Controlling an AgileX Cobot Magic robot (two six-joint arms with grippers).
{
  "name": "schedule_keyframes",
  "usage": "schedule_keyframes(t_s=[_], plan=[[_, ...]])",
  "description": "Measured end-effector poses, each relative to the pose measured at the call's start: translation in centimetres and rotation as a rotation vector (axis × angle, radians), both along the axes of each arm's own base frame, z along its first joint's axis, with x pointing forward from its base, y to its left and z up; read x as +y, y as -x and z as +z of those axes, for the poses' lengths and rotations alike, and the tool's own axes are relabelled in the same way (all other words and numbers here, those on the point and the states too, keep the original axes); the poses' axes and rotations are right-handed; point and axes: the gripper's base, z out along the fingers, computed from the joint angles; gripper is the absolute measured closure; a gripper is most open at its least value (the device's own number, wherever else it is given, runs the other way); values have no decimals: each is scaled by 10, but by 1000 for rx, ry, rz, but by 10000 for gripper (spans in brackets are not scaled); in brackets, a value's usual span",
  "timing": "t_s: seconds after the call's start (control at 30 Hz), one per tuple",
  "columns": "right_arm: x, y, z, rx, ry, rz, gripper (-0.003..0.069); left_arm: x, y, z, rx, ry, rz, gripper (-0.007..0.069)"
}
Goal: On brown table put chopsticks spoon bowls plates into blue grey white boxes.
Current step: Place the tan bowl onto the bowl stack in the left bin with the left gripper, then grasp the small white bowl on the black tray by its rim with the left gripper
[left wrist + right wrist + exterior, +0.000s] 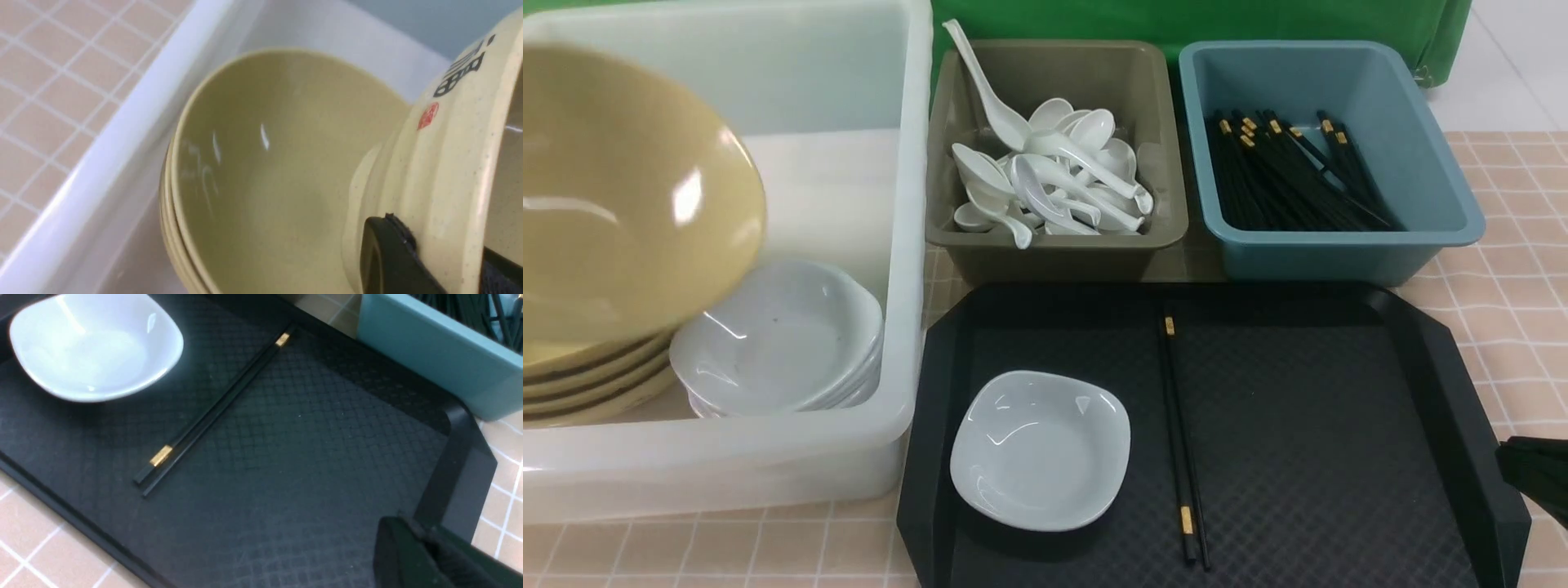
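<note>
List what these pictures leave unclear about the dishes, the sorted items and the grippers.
- Left gripper: left wrist view; the held yellow bowl hides part of it, the frame edge cuts the rest.
- Number of spoons: front view; they overlap in the olive-grey box.
- White plates in the white box: front view; the top one hides those beneath.
- Right gripper's rear: right wrist view; blurred and cut off.

Can't see the tilted yellow bowl [629, 196] or white box [908, 245] whole, cut off at the front view's left edge.
</note>
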Motion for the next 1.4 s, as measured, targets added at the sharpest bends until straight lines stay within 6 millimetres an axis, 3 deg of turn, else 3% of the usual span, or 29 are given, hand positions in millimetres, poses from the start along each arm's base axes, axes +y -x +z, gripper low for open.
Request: schedule_keyframes(t_s=[0.13, 0.2, 0.23, 0.3, 0.43, 0.53, 0.63, 0.73, 0.87, 1.0, 1.13, 1.3, 1.4], plan=[[0, 0, 0, -4, -3, -1, 610, 4, 0, -22, -18, 9, 67, 573], [0, 0, 0, -3, -4, -2, 610, 6, 1, -25, -20, -20, 78, 496], [0, 0, 0, -3, -4, -2, 610, 6, 1, -25, -19, -21, 79, 496], [0, 0, 1, -6, -5, -2, 610, 6, 2, -26, -9, -36, 78, 389], [0, -1, -2, -12, -8, -2, 607, 0, 12, -16, -29, -45, 77, 202], [0, -1, -8, -14, -8, -2, 605, -8, 22, -1, -71, -70, 69, 127], [0, 0, -12, -8, -6, -2, 602, -16, 35, 20, -144, -113, 68, 109], [0, 0, -13, -11, -15, -6, 600, -27, 49, 43, -234, -138, 65, 115], [1, -2, -11, -27, -45, -19, 594, -49, 51, 52, -267, -91, -52, 175], [1, -2, -11, -32, -54, -23, 589, -94, 45, 43, -217, 12, -396, 312], [1, -2, -10, -35, -66, -29, 585, -147, 53, 33, -186, 125, -776, 440], [1, -2, -11, -28, -81, -40, 579, -186, 61, 27, -141, 183, -1014, 477], [1, -2, -12, -15, -110, -59, 573, -224, 63, 15, -74, 192, -1227, 496]])
